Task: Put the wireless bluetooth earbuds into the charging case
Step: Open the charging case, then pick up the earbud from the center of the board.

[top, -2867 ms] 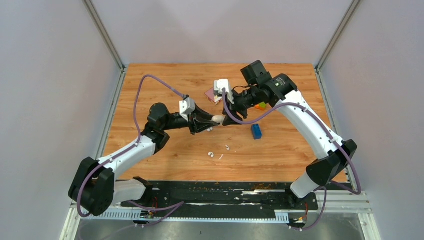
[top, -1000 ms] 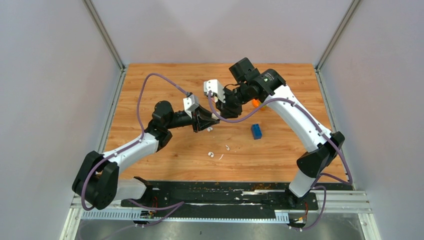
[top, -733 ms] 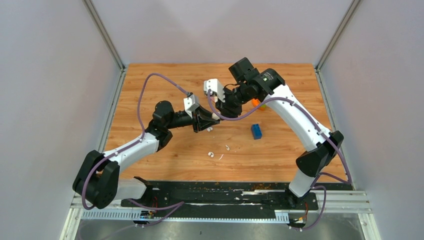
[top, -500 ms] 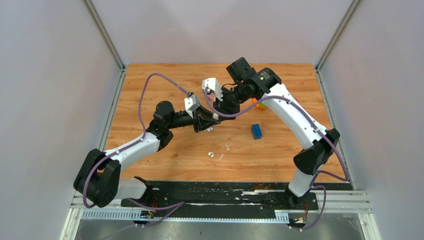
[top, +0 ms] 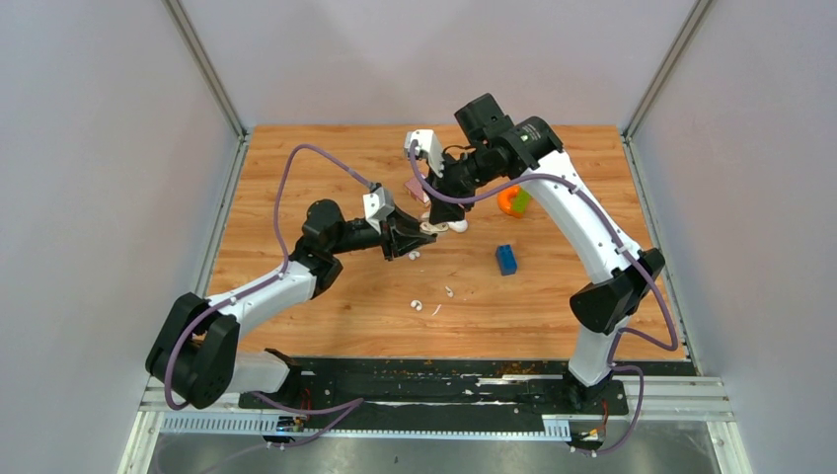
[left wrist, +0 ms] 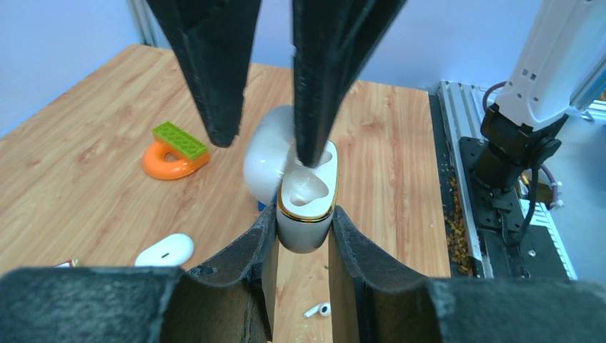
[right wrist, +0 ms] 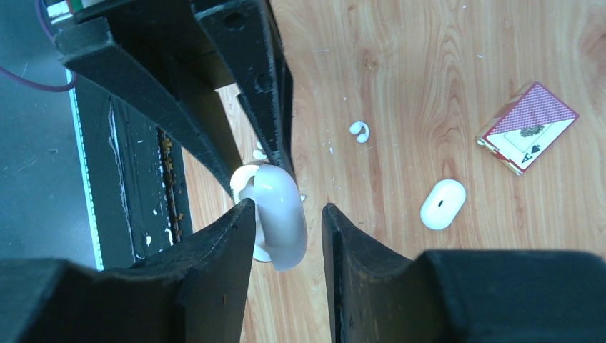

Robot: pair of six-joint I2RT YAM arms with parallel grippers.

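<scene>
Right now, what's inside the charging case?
Lid open, charging case clamped in the left hand: a white moulded interior shows, gold-rimmed. A finger of the right hand covers the far part, so whether anything is seated there can't be told.

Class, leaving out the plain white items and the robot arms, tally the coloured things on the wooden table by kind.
toy bricks: 2 (blue brick, green brick)
orange ring: 1
pack of cards: 1
total: 4

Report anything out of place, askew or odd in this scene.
An earbud lies loose on the table, well apart from the charging case, which the left gripper holds above the table with its lid open. Nothing looks spilled or damaged.
</scene>
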